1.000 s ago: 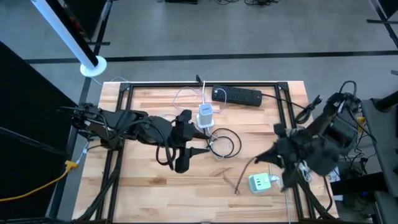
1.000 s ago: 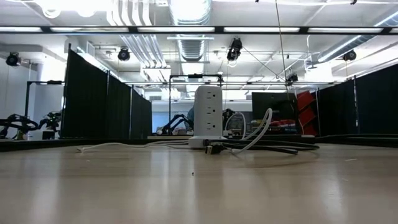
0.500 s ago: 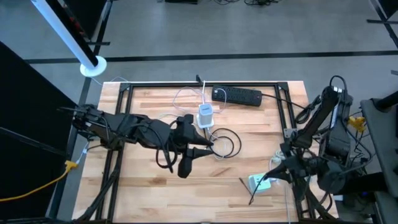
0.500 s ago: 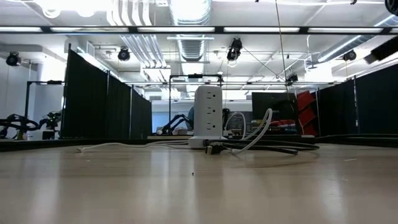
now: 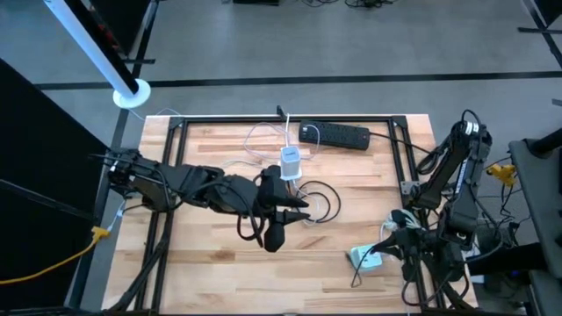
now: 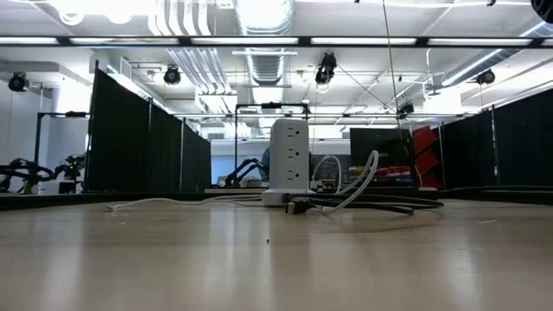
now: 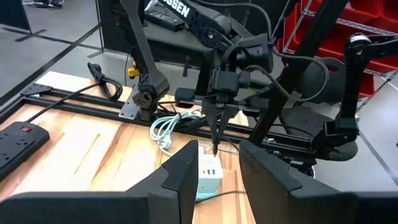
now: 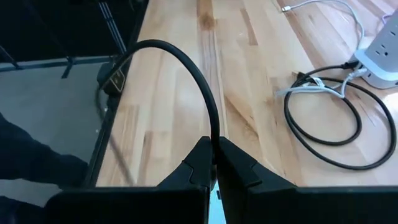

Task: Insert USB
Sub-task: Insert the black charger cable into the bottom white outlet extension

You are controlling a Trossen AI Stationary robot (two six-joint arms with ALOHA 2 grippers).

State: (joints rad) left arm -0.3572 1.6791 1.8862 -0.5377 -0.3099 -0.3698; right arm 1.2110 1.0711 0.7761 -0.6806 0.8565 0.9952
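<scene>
Left gripper (image 5: 294, 209) is out over mid-table, just beside the black cable coil (image 5: 318, 204) and near the white tower strip (image 5: 290, 163). From the left wrist cam its fingers (image 7: 186, 174) stand apart with a gap between them and nothing visibly in it; can't tell from overhead whether they touch the coil.

Right gripper (image 5: 379, 250) sits at the near right corner of the table (image 5: 202, 263), right at the small white charger block (image 5: 362, 257). Its jaws are together, pinching a black cable (image 8: 193, 68) that arcs up and away from the fingertips. The left wrist cam shows the same thing from across the table: the right gripper (image 7: 216, 134) points down at a slant, tip just above the charger (image 7: 208, 174). Plug end of the cable is hidden, so can't tell if it's in a port.

Black power strip (image 5: 334, 133) lies along the far edge, well apart from both grippers. White cable (image 5: 259, 136) loops from the tower toward the far left. Low cam shows only the tower (image 6: 289, 162) and cables (image 6: 363, 203); neither gripper in it.
</scene>
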